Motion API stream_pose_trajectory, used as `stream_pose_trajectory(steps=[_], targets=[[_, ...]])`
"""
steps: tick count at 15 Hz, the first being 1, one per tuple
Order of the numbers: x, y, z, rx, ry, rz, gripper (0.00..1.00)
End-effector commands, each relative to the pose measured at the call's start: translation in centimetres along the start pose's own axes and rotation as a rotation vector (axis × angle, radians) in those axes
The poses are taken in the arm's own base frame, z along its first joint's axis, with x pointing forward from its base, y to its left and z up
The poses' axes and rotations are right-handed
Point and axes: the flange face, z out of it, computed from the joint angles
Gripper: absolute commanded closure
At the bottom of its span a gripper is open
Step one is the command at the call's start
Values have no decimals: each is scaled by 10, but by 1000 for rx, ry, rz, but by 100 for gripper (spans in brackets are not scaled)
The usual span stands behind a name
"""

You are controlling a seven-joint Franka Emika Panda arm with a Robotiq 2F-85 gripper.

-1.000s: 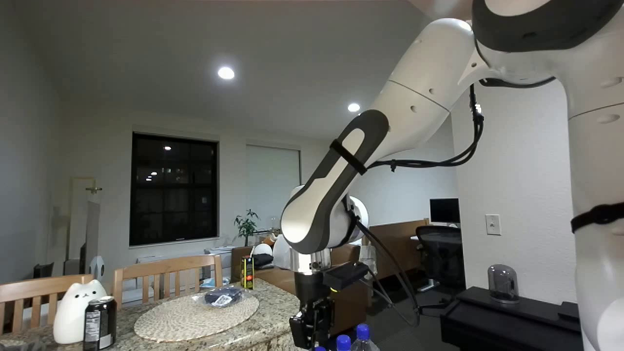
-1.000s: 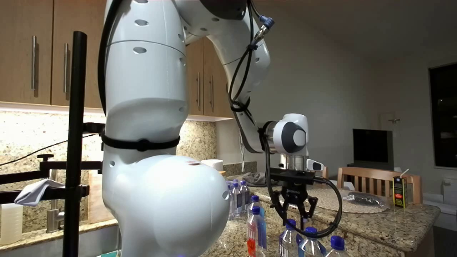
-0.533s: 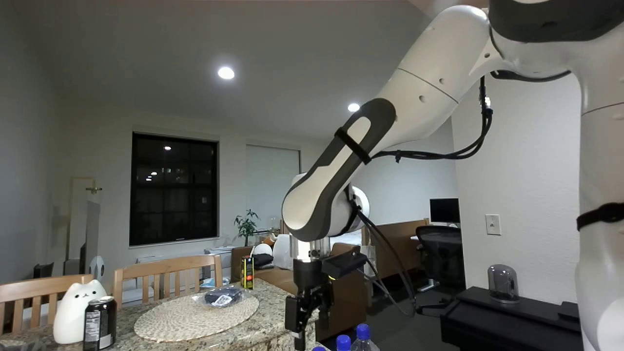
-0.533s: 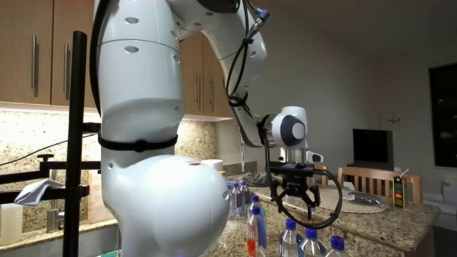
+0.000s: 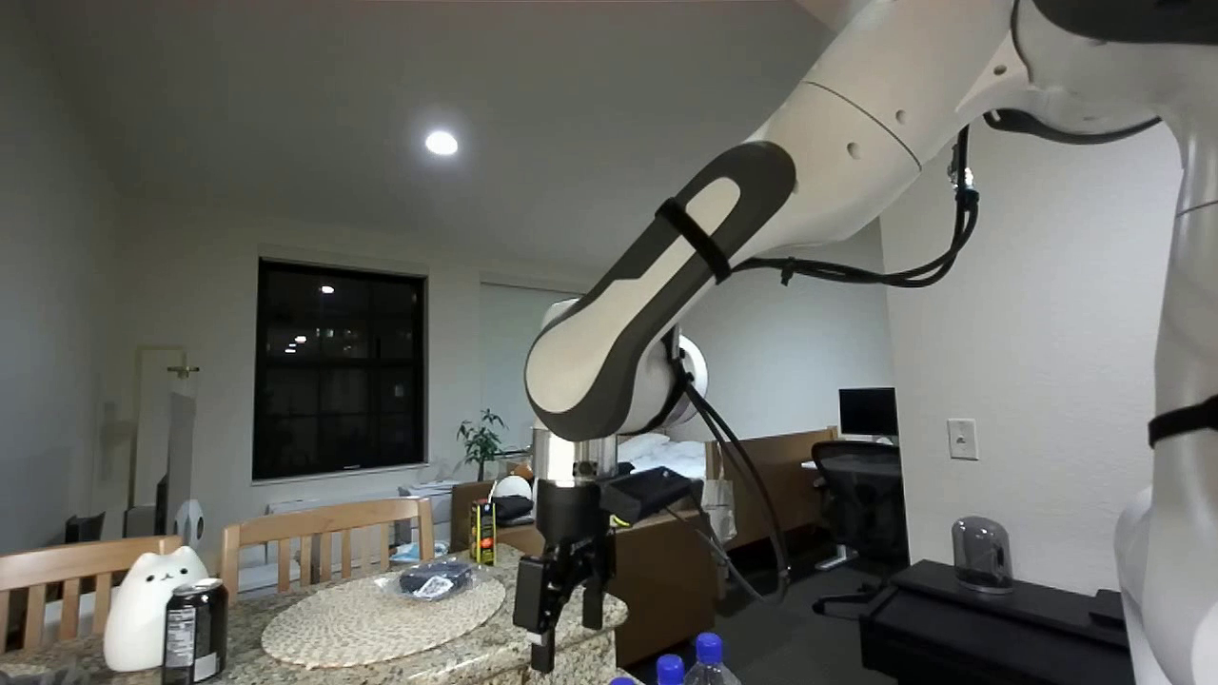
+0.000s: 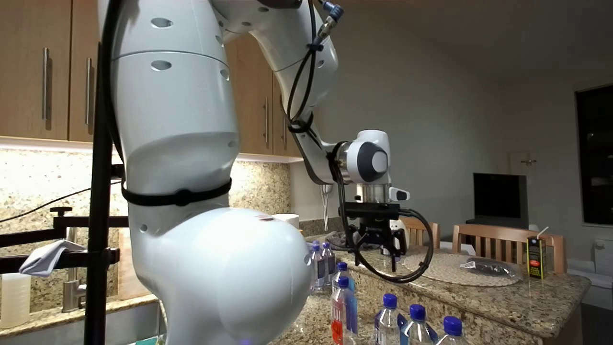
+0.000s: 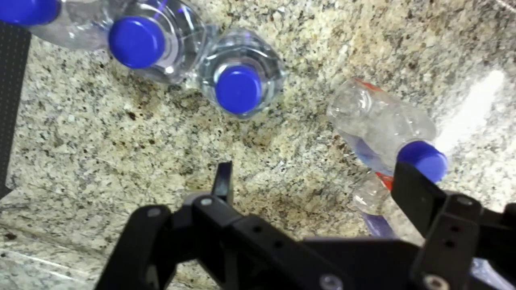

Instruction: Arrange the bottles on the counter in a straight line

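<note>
the wrist view's right bottle point(image 7: 385, 125) could be toppled if the widely spread gripper point(image 7: 314, 179) is lowered, clearance being unclear.

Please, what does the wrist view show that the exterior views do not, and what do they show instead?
Only the wrist view: the blue-capped bottle nearest its middle, uncut by the picture's edge.
Only the exterior views: the woven placemat, the drink carton and the wooden chairs.
Shared: the open gripper, the blue bottle caps and the speckled countertop.
</note>
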Motion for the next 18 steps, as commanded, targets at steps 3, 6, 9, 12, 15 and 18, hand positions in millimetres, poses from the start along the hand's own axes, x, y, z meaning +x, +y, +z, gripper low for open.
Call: stream_pose_trajectory(steps=[3, 6, 9, 12, 15, 18], targets=[[8, -53, 11, 60, -19, -56, 0], [12, -66, 29, 57, -39, -65, 0], [17, -71, 47, 69, -76, -72, 0], [25, -74, 59, 83, -101, -83, 0], [35, -78, 66, 82, -102, -95, 2], [43, -84, 69, 84, -108, -109, 31]])
